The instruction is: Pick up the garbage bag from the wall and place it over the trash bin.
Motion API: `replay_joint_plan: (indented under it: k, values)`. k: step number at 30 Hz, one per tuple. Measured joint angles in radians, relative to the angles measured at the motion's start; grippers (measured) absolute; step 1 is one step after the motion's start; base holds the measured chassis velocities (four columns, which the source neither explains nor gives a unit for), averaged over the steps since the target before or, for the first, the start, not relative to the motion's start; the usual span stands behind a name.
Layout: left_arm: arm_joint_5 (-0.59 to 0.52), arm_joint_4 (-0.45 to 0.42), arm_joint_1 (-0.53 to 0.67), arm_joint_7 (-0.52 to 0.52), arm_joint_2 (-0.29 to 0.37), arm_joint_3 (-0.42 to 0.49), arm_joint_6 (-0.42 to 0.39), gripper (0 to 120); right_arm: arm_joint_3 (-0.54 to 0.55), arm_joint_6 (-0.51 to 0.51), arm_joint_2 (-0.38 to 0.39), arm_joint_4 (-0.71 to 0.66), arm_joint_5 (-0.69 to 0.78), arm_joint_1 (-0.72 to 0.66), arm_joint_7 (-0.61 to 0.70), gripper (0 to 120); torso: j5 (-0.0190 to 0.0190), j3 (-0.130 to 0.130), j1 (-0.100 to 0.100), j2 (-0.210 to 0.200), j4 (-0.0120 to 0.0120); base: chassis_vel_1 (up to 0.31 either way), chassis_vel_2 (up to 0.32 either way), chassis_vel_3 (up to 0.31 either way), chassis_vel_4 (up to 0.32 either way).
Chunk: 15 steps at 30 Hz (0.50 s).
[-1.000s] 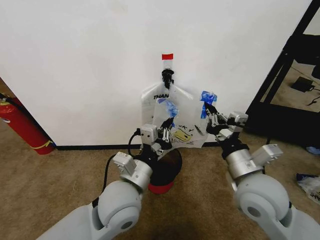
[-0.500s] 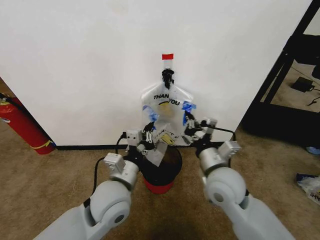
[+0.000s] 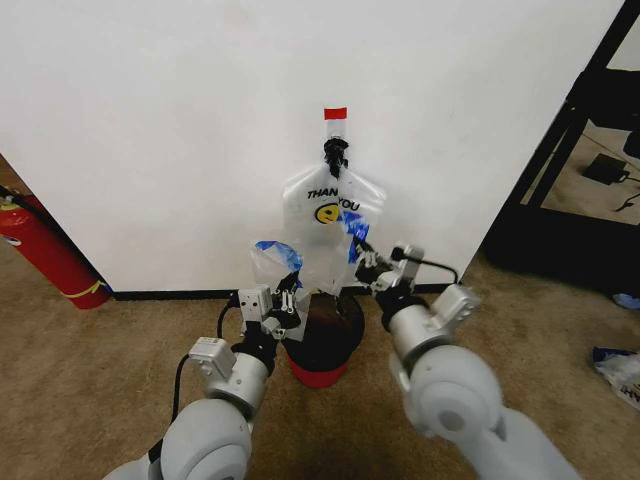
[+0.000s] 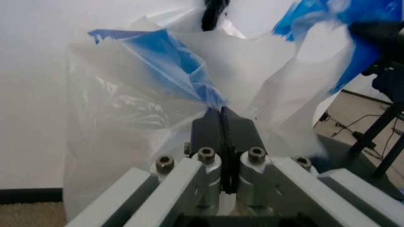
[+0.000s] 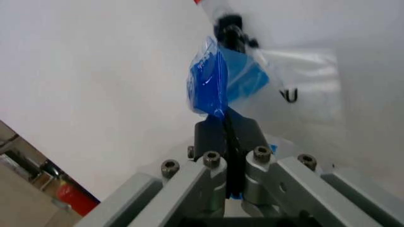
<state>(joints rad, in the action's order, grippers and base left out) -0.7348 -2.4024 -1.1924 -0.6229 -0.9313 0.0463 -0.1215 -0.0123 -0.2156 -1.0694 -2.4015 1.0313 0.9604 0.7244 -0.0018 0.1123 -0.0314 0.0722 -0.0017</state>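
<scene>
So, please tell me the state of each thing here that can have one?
garbage bag: off the wall, stretched between both claws above the bin
left claw: shut on the bag's blue rim
right claw: shut on the bag's blue rim
trash bin: upright, not yet covered
"THANK YOU" bag bundle: hanging on the wall

The trash bin (image 3: pixel 322 330) stands at the foot of the wall (image 3: pixel 160 130), so nothing can pass at its 12 o'clock, where the "THANK YOU" bag bundle (image 3: pixel 330 225) also hangs from a black hook (image 3: pixel 335 152) above its mouth. The left gripper (image 3: pixel 283 300), pinched on the garbage bag (image 3: pixel 300 270), crowds the rim at 9 o'clock, and the right gripper (image 3: pixel 362 262), clamped on a blue patch, sits at 2 o'clock. Bare carpet (image 3: pixel 90 380) lies open toward 6 and 8 o'clock; a fire extinguisher (image 3: pixel 45 250) stands well off at 9 o'clock and a black rack (image 3: pixel 560 150) at 3 o'clock.
</scene>
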Motion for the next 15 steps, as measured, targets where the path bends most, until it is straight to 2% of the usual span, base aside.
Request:
replay_joint_plan:
  k: [3,7,15]
  values:
    - [-0.004,-0.016,-0.001,-0.004,0.001,-0.002,-0.008,0,-0.014,-0.001,0.033,-0.027,0.055,-0.015,0.022,0,0.0,0.0,0.0,0.0,0.0,0.0,0.0,0.0,0.0]
    - [-0.014,-0.036,-0.016,-0.007,0.004,-0.015,-0.015,0,-0.014,-0.001,0.032,-0.03,0.087,-0.017,0.034,0,0.0,0.0,0.0,0.0,-0.0001,0.0,0.0,0.0,0.0]
    - [-0.021,-0.041,-0.058,-0.015,0.009,-0.07,-0.02,0,0.037,-0.004,-0.048,0.031,0.144,-0.048,0.081,0,-0.0002,0.0,0.0,0.0,0.0002,0.0,0.0,0.0,0.0]
